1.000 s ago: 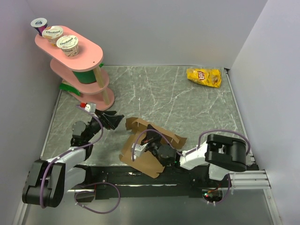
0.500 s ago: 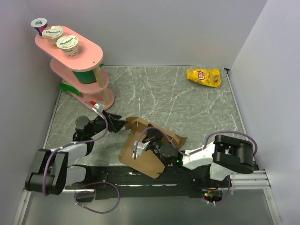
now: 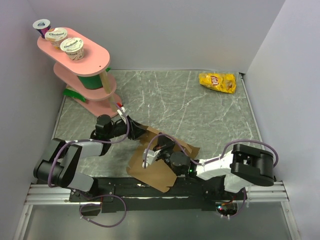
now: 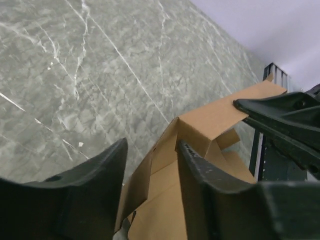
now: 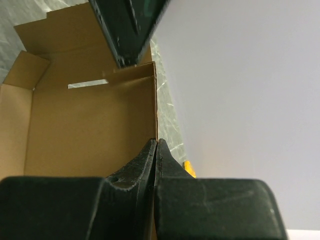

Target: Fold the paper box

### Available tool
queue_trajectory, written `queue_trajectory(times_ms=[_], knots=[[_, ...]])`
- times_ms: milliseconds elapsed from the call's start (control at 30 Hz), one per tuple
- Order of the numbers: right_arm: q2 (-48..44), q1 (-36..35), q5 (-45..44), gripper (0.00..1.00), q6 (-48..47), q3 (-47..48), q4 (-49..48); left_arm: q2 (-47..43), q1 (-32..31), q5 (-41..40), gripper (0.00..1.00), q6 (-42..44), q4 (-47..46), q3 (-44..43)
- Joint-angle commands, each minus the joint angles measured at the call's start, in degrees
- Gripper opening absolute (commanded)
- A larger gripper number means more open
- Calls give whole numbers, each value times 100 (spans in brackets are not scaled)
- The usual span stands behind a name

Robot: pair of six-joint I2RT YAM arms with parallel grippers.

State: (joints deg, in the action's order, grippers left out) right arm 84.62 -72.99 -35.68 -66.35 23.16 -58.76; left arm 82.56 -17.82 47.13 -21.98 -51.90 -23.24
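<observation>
Paper box (image 3: 159, 172) sits partly folded, flaps up. Right gripper (image 5: 156, 146) pinches one wall tight. Left gripper (image 4: 152, 146) straddles a flap, fingers apart.

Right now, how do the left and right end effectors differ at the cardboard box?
The left end effector is open, straddling a raised flap of the paper box; the right end effector is pinched shut on a box wall. The left works the box's far-left corner, the right its middle. Both are black.
</observation>
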Motion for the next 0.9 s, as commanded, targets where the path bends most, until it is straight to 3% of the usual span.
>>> queue_trajectory(times_ms=[0,267,400,433,467,533,600,633,667,733,867], knots=[[-490,127,140,0,402,145,275,-135,-160,-283,48,501,382,-93],[-956,294,325,0,1097,356,1059,-609,-485,-889,38,624,716,153],[-904,294,352,0,1229,417,1183,-715,-643,-1162,20,572,523,233],[-860,294,273,1,1282,452,1157,-715,-704,-1302,12,546,453,250],[-781,294,168,20,1326,505,1087,-707,-766,-1442,9,519,348,276],[-780,303,-69,48,1553,698,1138,-759,-1003,-2241,1,361,155,452],[-1025,329,-36,70,1860,934,1699,-856,-1239,-3195,1,265,-144,645],[-1148,373,26,74,2402,1067,2032,-891,-1293,-3463,1,255,-258,715],[-1384,443,61,85,2738,1225,2810,-970,-1355,-3805,1,255,-477,794],[-1623,487,70,91,3530,1612,3290,-1075,-1452,-4542,1,238,-794,1040],[-2089,557,-18,90,5259,2463,4853,-1348,-1566,-5099,1,544,-1207,1217]])
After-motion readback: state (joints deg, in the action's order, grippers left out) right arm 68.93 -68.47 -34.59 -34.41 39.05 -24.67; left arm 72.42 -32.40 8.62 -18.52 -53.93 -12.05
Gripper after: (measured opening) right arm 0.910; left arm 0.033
